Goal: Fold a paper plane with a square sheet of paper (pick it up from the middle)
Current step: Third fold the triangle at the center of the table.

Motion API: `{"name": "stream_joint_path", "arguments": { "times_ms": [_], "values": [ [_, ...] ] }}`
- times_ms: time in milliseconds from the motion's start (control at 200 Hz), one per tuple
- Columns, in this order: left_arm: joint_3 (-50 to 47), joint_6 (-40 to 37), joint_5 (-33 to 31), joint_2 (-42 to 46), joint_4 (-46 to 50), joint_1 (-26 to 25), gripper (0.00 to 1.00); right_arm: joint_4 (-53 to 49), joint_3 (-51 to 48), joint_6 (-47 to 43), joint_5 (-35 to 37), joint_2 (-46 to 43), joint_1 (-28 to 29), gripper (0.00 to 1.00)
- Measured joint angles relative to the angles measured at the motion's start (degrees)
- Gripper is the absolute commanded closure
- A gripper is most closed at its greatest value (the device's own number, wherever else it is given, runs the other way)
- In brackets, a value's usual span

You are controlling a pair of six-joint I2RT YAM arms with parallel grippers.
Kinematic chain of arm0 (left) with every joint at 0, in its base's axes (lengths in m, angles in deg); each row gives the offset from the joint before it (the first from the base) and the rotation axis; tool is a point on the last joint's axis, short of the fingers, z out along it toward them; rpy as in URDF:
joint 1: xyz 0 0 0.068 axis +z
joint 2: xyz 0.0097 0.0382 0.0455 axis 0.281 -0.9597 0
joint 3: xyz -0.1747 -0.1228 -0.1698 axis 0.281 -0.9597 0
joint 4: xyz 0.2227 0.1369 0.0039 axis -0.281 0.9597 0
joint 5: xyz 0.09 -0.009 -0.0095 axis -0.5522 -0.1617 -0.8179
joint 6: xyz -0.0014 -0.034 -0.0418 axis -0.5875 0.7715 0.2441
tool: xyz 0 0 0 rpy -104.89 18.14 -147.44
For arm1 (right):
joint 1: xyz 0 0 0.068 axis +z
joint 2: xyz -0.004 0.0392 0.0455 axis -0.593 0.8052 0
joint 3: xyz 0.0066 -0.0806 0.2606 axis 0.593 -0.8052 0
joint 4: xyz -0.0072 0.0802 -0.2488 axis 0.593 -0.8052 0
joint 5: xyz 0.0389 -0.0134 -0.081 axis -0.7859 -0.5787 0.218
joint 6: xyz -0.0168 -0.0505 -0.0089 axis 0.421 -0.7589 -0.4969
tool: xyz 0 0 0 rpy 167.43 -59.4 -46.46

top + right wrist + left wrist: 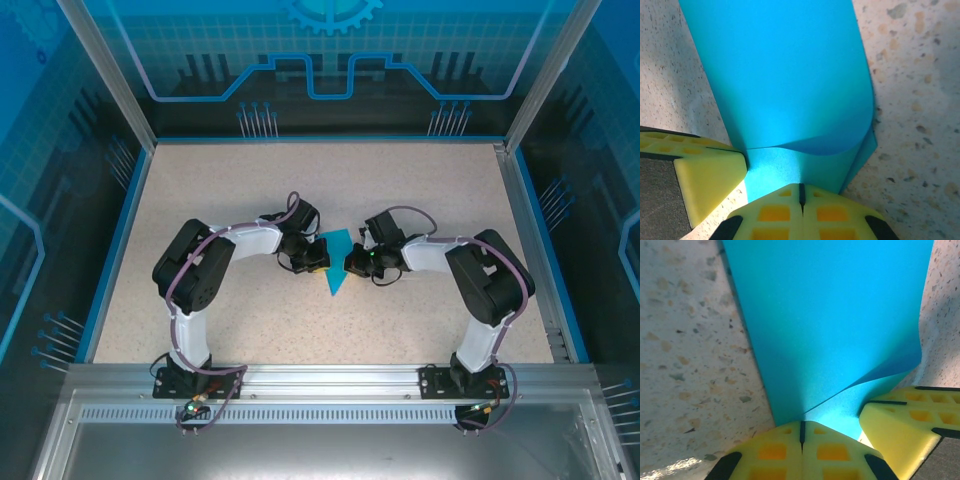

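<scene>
**benchbot42:** 2 arms meet in the middle of the speckled table (200, 190) in the overhead view. The blue paper (336, 262) lies flat between them, part-folded, with 1 sharp tip pointing at the near edge. On its left side sits the left gripper (314, 256), on its right side the right gripper (354, 263), both down at the paper.

**foldfan:** can you see what the fingers are doing from up there?

**benchbot42:** nope, too small. The left wrist cam helps though. Its 2 yellow fingers (775, 450) are closed tight with just a thin seam between them. The tips are right at the paper's edge, where 1 flap lifts and curls over the layer underneath. Can't tell if any paper is actually pinched in that seam. The other arm's finger pokes in at lower right, right at the bottom layer.

**foldfan:** and the right wrist cam?

**benchbot42:** same deal, mirrored. The right fingers (830, 212) are shut together with their tips against the near edge of the paper, and the curled flap bulges up just in front of them. The left arm's finger is at lower left, just beside the paper. Speckled table on both sides.
</scene>
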Motion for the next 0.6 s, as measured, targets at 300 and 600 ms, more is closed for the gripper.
{"name": "stream_joint_path", "arguments": {
  "times_ms": [300,600],
  "values": [
    [0.02,-0.02,-0.09,0.00,0.02,-0.02,1.00,-1.11,2.32,0.57,0.09,-0.72,-0.28,0.96],
    [0.02,-0.02,-0.22,0.02,0.02,-0.02,1.00,-0.92,2.99,0.81,1.46,1.86,-2.89,0.97]
  ]
}}
